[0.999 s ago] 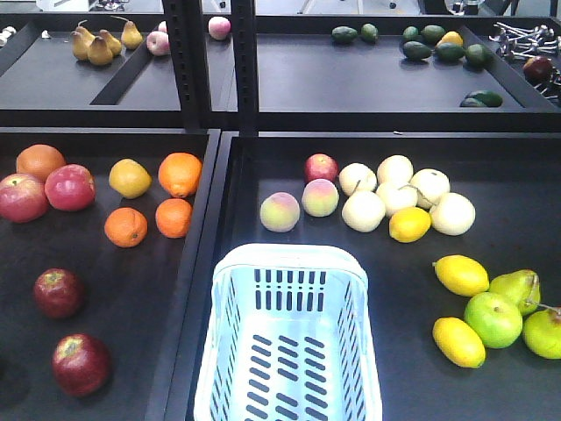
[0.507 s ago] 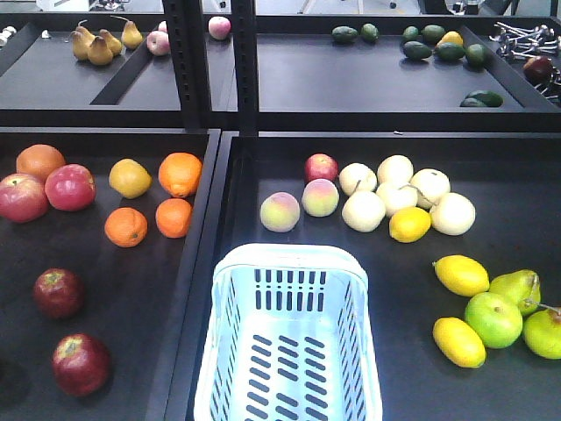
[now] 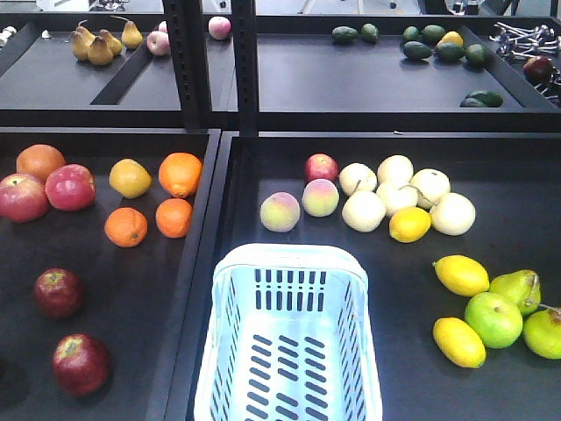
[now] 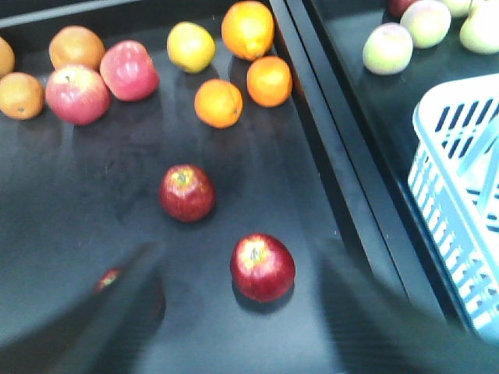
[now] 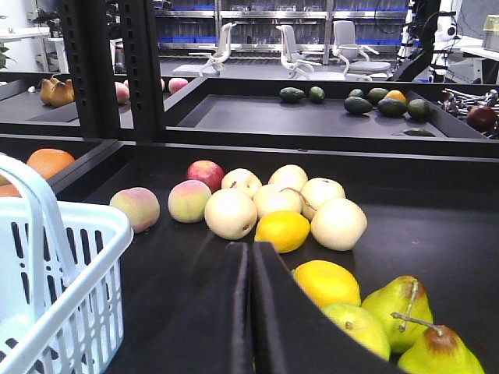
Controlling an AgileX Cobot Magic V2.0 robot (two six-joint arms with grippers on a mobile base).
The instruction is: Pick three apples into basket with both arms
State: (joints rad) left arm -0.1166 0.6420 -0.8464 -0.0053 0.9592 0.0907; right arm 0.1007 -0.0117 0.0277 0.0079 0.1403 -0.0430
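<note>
Fruit lies across two trays of the black surface. On the left tray [image 3: 105,298] the left wrist view counts three dark-red apples. There is a far apple [image 4: 187,192], a near apple [image 4: 263,266] framed between the spread fingers of the left hand [image 4: 242,257], and a third apple [image 4: 109,278] mostly hidden behind one blurred finger. All three sit apart from each other and outside the basket [image 3: 289,253], and the left hand grips nothing. The front view shows the same tray also carrying two lighter pink-red apples [image 3: 70,187], four oranges [image 3: 180,174] and one yellow fruit [image 3: 130,178]. The pale blue basket stands at the near left of the right tray [image 3: 403,298], its slotted floor bare. Beyond and beside it on that tray are two peaches [image 3: 280,211], one small red apple [image 3: 321,167], six pale round fruits [image 3: 363,211], three lemons [image 3: 461,274] and three green fruits [image 3: 493,319]. The right hand [image 5: 251,257] is over the right tray, fingers pressed together and pinching nothing.
</note>
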